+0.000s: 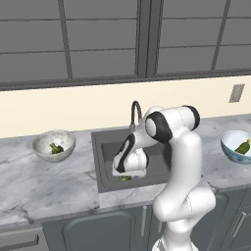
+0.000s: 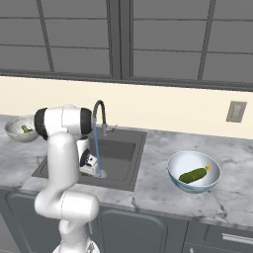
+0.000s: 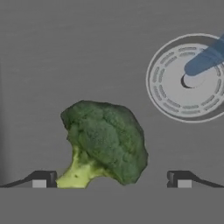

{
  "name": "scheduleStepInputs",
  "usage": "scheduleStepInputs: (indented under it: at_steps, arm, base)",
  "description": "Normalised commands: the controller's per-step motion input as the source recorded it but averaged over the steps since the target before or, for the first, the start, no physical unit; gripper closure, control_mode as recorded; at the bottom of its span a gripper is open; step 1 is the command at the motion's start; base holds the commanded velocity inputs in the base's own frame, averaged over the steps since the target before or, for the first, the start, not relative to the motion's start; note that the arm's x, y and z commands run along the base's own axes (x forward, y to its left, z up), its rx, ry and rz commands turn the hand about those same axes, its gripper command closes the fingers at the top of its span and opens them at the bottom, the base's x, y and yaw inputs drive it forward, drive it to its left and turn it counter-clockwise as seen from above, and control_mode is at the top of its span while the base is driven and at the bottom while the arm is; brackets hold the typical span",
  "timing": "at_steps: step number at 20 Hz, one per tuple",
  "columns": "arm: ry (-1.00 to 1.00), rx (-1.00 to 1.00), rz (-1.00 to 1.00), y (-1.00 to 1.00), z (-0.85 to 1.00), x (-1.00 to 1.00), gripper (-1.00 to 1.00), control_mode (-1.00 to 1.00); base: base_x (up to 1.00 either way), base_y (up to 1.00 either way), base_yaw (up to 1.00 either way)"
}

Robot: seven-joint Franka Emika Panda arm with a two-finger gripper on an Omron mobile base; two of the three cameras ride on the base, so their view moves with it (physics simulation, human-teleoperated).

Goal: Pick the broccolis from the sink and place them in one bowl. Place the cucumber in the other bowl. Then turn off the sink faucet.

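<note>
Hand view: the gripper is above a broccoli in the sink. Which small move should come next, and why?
Probably lower and close on the broccoli. It lies on the sink floor between the open gripper's fingertips, not yet grasped.

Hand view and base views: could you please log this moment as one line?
gripper: open over broccoli in sink | speckled bowl: one broccoli | blue-rimmed bowl: cucumber | faucet: running

The arm (image 1: 179,162) is bent down over the sink (image 1: 110,157), its hand lowered into the basin, where a bit of green (image 1: 126,178) is seen beneath it. The faucet (image 1: 135,113) stands behind. A broccoli (image 1: 56,148) lies in the speckled bowl (image 1: 54,145) at left; the cucumber (image 1: 243,146) rests in the blue-rimmed bowl (image 1: 236,146) at right.
</note>
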Motion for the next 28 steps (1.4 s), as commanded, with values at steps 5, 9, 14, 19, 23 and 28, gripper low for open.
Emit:
scheduleStepInputs:
  at_steps: [5, 9, 14, 19, 23, 28]
  arm:
    - [0.00, 0.00, 0.00, 0.00, -0.27, 0.42, -1.00, -1.00]
    - [0.00, 0.00, 0.00, 0.06, -0.21, 0.34, -1.00, -1.00]
    - [0.00, 0.00, 0.00, 0.05, -0.17, 0.00, -1.00, -1.00]
    - [0.00, 0.00, 0.00, 0.01, -0.09, -0.61, -1.00, -1.00]
    - [0.00, -0.01, 0.00, 0.21, -0.12, -0.42, -1.00, -1.00]
    - [0.00, 0.00, -0.02, 0.24, -0.11, 0.15, 1.00, -1.00]
  base:
    - [0.00, 0.00, 0.00]
    - [0.00, 0.00, 0.00]
    - [0.00, 0.00, 0.00]
    - [0.00, 0.00, 0.00]
    - [0.00, 0.00, 0.00]
    - [0.00, 0.00, 0.00]
